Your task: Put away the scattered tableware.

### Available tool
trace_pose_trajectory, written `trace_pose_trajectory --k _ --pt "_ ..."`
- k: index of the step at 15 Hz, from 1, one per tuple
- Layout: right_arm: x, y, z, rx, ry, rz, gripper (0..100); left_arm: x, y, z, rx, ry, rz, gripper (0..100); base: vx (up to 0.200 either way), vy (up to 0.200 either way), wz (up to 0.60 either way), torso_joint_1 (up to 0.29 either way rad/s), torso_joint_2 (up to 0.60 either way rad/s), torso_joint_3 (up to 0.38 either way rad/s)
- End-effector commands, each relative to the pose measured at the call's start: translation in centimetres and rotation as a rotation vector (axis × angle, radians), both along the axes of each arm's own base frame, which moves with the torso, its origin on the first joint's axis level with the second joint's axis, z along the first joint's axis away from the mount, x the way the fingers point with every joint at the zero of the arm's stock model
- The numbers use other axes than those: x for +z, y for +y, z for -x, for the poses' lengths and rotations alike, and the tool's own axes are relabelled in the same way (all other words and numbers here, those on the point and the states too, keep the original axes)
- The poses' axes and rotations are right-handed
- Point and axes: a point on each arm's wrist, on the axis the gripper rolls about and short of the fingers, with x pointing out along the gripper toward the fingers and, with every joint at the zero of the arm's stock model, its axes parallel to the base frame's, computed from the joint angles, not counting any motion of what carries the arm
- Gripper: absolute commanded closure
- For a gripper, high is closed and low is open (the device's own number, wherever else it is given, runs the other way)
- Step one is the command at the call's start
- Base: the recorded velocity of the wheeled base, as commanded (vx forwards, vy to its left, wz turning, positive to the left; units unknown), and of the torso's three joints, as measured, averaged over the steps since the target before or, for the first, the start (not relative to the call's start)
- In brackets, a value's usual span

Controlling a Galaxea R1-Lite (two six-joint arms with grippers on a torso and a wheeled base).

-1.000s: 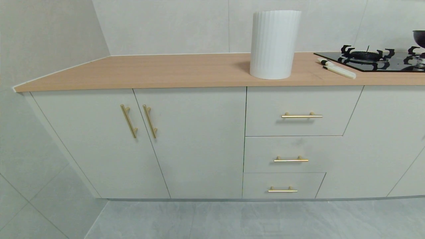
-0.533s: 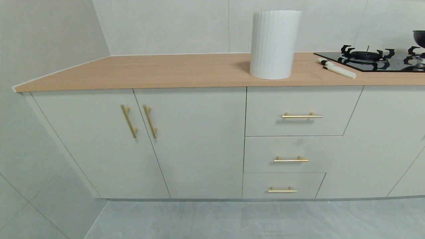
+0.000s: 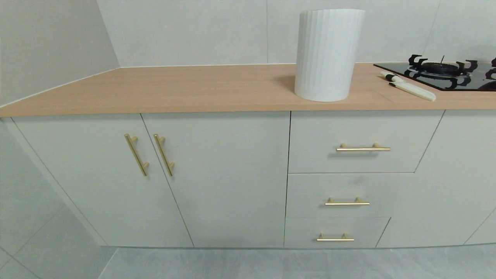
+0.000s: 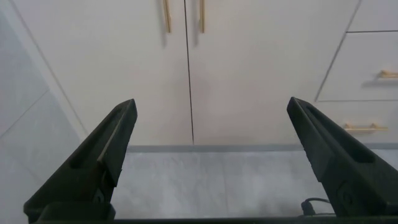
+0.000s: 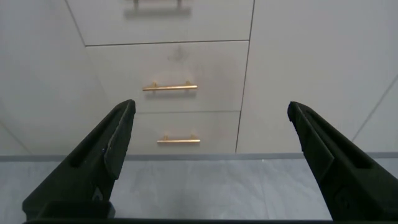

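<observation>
A pale knife (image 3: 411, 87) lies flat on the wooden table (image 3: 186, 87), just beside the front corner of the black stove (image 3: 438, 73). To its left a tall white ribbed container (image 3: 327, 54) stands upright on the table. Below are two cupboard doors (image 3: 155, 174) and a stack of three drawers (image 3: 348, 155). The left tool (image 4: 211, 109) is spread wide and holds nothing, facing the cupboard doors low above the floor (image 4: 211, 180). The right tool (image 5: 211, 110) is likewise wide and unladen, facing the lower drawers.

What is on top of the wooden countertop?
On the countertop stand a white ribbed container and pale utensils, lying beside a black gas hob. The container's inside is hidden by its wall.
</observation>
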Motion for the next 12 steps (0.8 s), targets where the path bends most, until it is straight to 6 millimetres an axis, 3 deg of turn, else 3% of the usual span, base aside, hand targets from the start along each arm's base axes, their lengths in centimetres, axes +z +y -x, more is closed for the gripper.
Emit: trace_pose_trajectory --k 1,12 --pt "0.04 0.00 -0.01 0.000 0.001 0.000 0 0.00 0.00 0.00 0.000 0.000 0.000 0 0.200 0.000 0.00 0.002 0.00 0.007" --pt "0.04 0.00 -0.01 0.000 0.001 -0.001 0 0.00 0.00 0.00 0.000 0.000 0.000 0 0.200 0.000 0.00 0.003 0.00 0.001"
